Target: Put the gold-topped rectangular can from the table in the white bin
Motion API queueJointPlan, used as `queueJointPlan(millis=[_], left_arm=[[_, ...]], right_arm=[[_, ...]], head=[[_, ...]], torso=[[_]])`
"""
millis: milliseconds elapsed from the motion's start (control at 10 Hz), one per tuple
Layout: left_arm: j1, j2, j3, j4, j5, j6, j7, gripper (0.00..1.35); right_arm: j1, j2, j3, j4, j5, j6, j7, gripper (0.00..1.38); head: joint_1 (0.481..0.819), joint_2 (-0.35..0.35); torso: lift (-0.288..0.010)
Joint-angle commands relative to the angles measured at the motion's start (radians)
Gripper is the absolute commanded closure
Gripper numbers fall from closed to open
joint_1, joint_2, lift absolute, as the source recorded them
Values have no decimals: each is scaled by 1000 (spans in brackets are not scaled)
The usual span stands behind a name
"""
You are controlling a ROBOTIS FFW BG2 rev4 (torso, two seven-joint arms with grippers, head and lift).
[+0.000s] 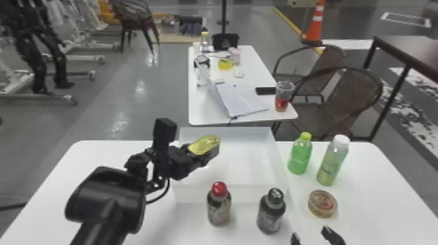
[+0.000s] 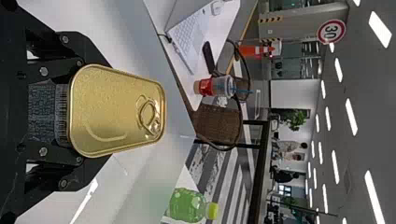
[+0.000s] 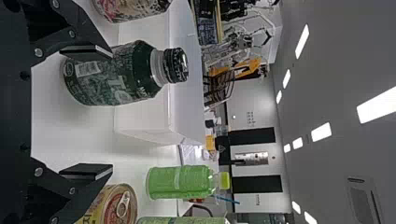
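My left gripper [image 1: 198,158] is above the left part of the white bin [image 1: 278,163], shut on the gold-topped can [image 1: 204,145]. The can's gold lid faces up, tilted toward the camera. In the left wrist view the can [image 2: 116,112] lies between the fingers of my left gripper [image 2: 70,112], its pull tab at the far end from them. My right gripper [image 1: 311,235] is parked at the front right edge of the head view, open. In the right wrist view, the right gripper [image 3: 109,112] has its two fingers wide apart.
A red-capped bottle [image 1: 219,205] and a dark bottle [image 1: 271,211] stand before the bin. To its right are a green bottle [image 1: 299,156], a white-capped bottle [image 1: 333,163] and a round can [image 1: 322,203]. A second table [image 1: 198,114] stands behind.
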Motion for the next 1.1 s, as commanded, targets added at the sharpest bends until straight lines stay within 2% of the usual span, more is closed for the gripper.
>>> queueJointPlan(millis=[0, 100, 200, 300, 400, 700, 800, 1000], left_arm=[[-33, 3, -7, 54, -20, 3, -4, 823], [-47, 8, -21, 78, -25, 3, -8, 823], [-45, 9, -23, 80, -40, -2, -5, 745], [-42, 8, -23, 80, -41, -16, 1, 372], [-43, 6, -30, 80, -34, -20, 1, 68], [-31, 6, -32, 60, -21, -52, 1, 170], [-2, 3, -6, 26, -25, -74, 1, 170], [105, -20, 92, -75, -41, -122, 22, 171]], right_arm=[[-2, 1, 1, 2, -2, 0, 0, 417], [-4, 1, 1, 4, -2, 0, 0, 417], [-4, 1, 3, 4, -4, 0, 0, 417], [-4, 1, 1, 4, -5, 0, 0, 417], [-4, 1, 3, 5, -5, 0, 0, 417], [-4, 1, 1, 5, -5, 0, 0, 417], [-4, 1, 1, 4, -5, 0, 0, 417], [1, 1, 1, 4, -7, 0, 0, 417]], head=[[549, 0], [549, 0], [549, 0], [549, 0], [549, 0], [549, 0], [549, 0], [549, 0]], torso=[[-100], [-100], [-100], [-100], [-100], [-100], [-100], [-100]])
